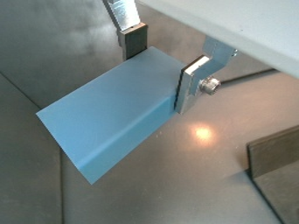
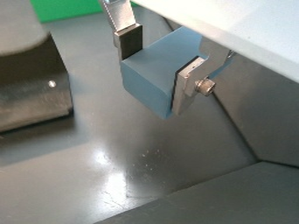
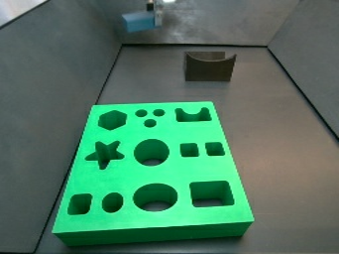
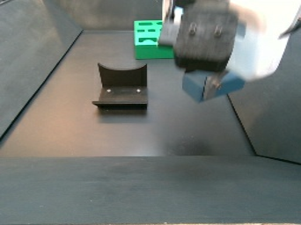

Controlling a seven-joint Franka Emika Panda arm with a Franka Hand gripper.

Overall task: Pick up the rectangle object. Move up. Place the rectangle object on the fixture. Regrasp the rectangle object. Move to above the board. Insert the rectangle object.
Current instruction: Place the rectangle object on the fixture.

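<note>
The rectangle object [image 1: 117, 114], a plain light blue block, sits between the two pads of my gripper [image 1: 163, 66] in both wrist views, where the gripper [image 2: 158, 66] is shut on the block [image 2: 155, 74]. In both side views the block [image 3: 137, 20] hangs in the air above the dark floor. It is held beyond the far end of the green board [image 3: 157, 169] and off to one side of the fixture [image 3: 208, 64]. In a side view the block [image 4: 209, 86] pokes out beneath the gripper [image 4: 212, 77], right of the fixture [image 4: 121, 85].
Grey walls enclose the dark floor on all sides. A wrist view shows the fixture [image 2: 26, 79] and a corner of the board [image 2: 65, 9] below the gripper. The board [image 4: 147, 37] lies at the far end in a side view.
</note>
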